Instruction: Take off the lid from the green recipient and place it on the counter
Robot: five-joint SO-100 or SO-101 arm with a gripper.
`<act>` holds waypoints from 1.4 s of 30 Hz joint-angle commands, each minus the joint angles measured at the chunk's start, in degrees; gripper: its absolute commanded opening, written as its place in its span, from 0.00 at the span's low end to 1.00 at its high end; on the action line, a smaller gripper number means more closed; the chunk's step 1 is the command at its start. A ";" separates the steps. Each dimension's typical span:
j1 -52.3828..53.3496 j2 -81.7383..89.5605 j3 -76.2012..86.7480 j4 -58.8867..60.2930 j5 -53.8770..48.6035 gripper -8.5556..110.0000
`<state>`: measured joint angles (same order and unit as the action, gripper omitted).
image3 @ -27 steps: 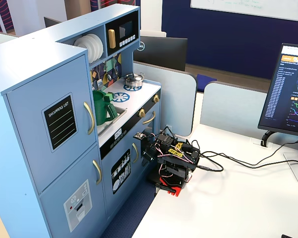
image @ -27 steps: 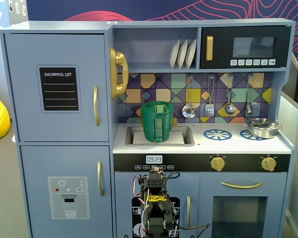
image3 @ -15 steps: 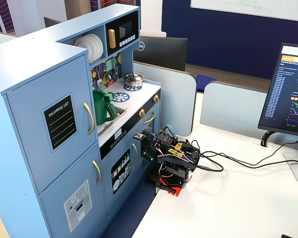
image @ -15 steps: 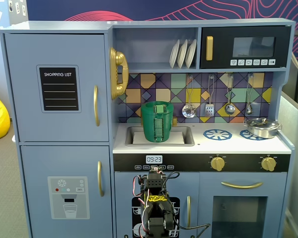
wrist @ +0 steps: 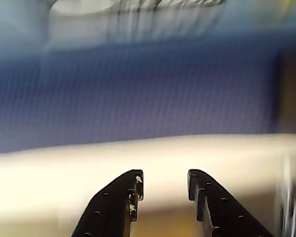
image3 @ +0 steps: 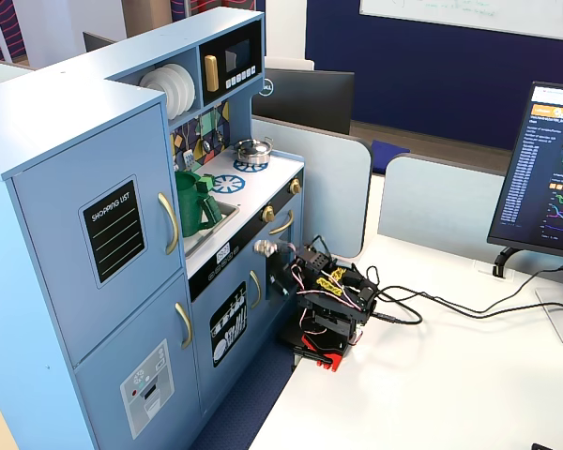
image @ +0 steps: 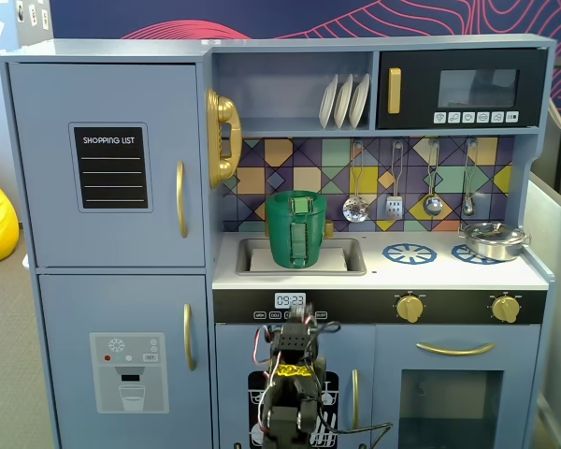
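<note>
The dark green recipient (image: 302, 234) stands upright in the recessed sink (image: 353, 264) of the white counter (image: 430, 273). The green lid (image: 302, 195) sits on top of it. Both also show in the other fixed view, the recipient (image3: 195, 206) with the lid (image3: 188, 178) on it. My arm (image: 294, 374) is folded low in front of the kitchen's lower doors, well below the counter. In the wrist view my gripper (wrist: 165, 180) is open and empty; the background is a blur of blue and white. The recipient is out of the wrist view.
A silver metal pot (image: 491, 241) stands on the right burner ring. Utensils (image: 395, 192) hang on the back wall above the counter. The arm's base (image3: 324, 337) stands on a white desk with cables beside the kitchen. A monitor (image3: 549, 178) stands at the far right.
</note>
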<state>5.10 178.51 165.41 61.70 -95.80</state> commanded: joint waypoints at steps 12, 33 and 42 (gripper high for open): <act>3.69 -26.89 -46.49 -34.37 5.98 0.41; 3.16 -45.18 -61.79 -42.10 2.11 0.39; 1.85 -50.89 -68.03 -41.04 1.23 0.38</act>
<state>8.26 128.67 102.83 21.18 -93.78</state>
